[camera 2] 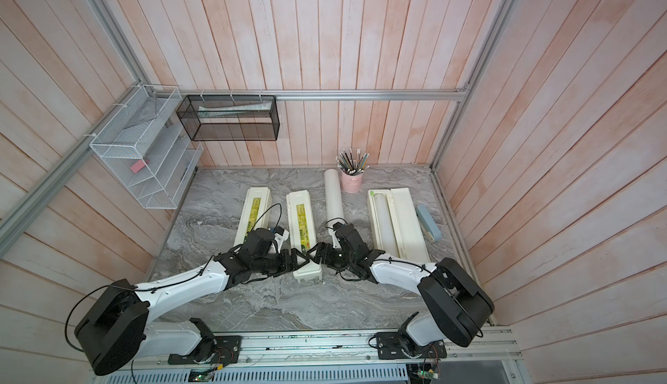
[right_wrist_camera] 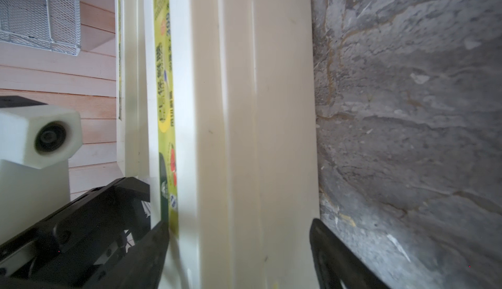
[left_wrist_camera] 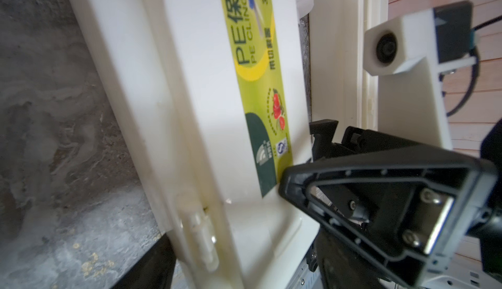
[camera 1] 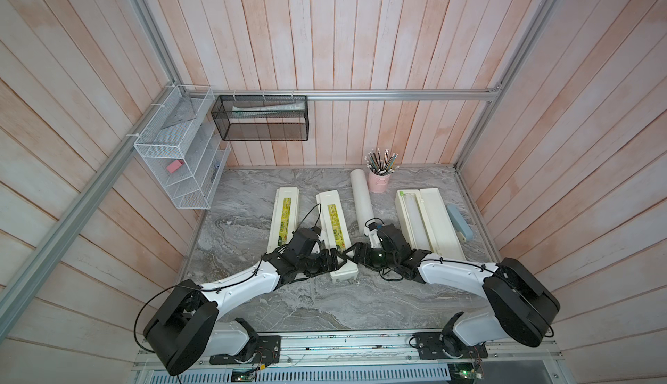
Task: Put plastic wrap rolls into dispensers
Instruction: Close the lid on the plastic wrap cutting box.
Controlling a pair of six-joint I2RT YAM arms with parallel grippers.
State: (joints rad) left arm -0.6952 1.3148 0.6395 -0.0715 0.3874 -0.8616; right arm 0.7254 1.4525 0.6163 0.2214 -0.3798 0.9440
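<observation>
Three dispensers lie side by side on the counter, their long axes running up the frame in both top views.
- At frame left, the left dispenser has its lid shut and its label strip facing up.
- Just below frame centre, the middle dispenser is also shut.
- At frame right, the right dispenser has its lid folded open, with a pale roll seated in its trough.
- A loose roll lies bare on the counter between the middle and right boxes. Its far end is just beside a pink pencil cup.
- A grey-blue stapler-like object sits just beside the open lid.

Arm pose: both my arms reach low and inward from the bottom corners of the frame. The wrists meet over the near end of the middle dispenser. My left hand comes at it from frame left and my right hand from frame right, with the fingertips nearly meeting above the lid.

Right wrist view: my fingers stand well apart with the box between them. One is over the end of the label and the other is at the box's lower edge by the counter.

Left wrist view: one dark finger shows beside the hinged side.

I cannot tell whether either hand presses on the box or merely brackets it.
</observation>
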